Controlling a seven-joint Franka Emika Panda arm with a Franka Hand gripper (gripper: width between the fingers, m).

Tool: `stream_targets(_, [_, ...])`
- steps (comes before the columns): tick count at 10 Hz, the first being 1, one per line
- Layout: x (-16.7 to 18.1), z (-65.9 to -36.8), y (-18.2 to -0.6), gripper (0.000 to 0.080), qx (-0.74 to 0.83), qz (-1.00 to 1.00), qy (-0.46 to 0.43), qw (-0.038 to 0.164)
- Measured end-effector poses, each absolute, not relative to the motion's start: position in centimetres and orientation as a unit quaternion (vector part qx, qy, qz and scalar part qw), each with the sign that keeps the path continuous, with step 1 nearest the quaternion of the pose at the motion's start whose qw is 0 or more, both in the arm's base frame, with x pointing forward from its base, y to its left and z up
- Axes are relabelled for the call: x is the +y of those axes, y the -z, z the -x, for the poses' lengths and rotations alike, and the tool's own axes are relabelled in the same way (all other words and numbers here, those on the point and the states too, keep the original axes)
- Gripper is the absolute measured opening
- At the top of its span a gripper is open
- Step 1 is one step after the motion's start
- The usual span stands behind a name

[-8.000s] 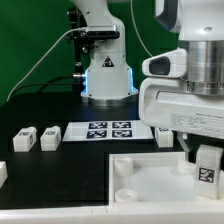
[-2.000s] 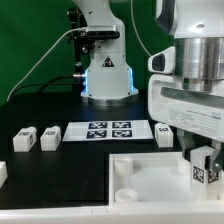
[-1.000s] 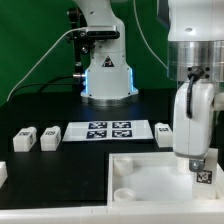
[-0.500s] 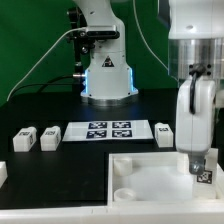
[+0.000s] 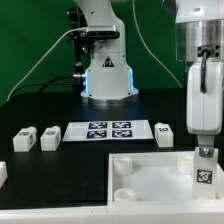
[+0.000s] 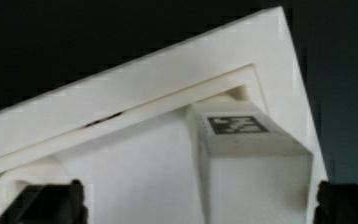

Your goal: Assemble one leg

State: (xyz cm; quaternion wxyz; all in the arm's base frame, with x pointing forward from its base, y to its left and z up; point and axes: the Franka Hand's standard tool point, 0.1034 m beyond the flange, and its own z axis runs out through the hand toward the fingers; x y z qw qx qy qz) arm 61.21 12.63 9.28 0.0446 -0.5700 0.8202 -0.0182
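Fingertips of the gripper (image 5: 205, 165) are mostly hidden in the exterior view, and the arm above runs out of the picture. In the wrist view only two dark finger (image 6: 53, 200) ends show, and much of the leg (image 6: 247, 160) between them is a blurred white block with a small tag; its lower end cannot be made out. The jaws are open on either side of this leg, which stands upright in the large white tray (image 5: 150, 170), close to the tray's corner on the exterior view's right.

Four legs can be counted in all: one between the jaws, one (image 5: 165, 132) just behind the jaws near the end of the marker board (image 5: 108, 130), and two (image 5: 26, 138) (image 5: 50, 137) side by side well away from the jaws toward the exterior view's left. A further white piece (image 5: 3, 172) is cut off by the picture's edge, so what it is stays unclear. One tray, one marker board, and one robot base (image 5: 107, 75) beyond them.
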Motion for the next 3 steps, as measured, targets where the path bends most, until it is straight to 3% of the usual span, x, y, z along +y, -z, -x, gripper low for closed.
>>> stream_targets(3, [12.62,-61.18,-9.22,0.0649,0.820,0.570,0.018,0.044])
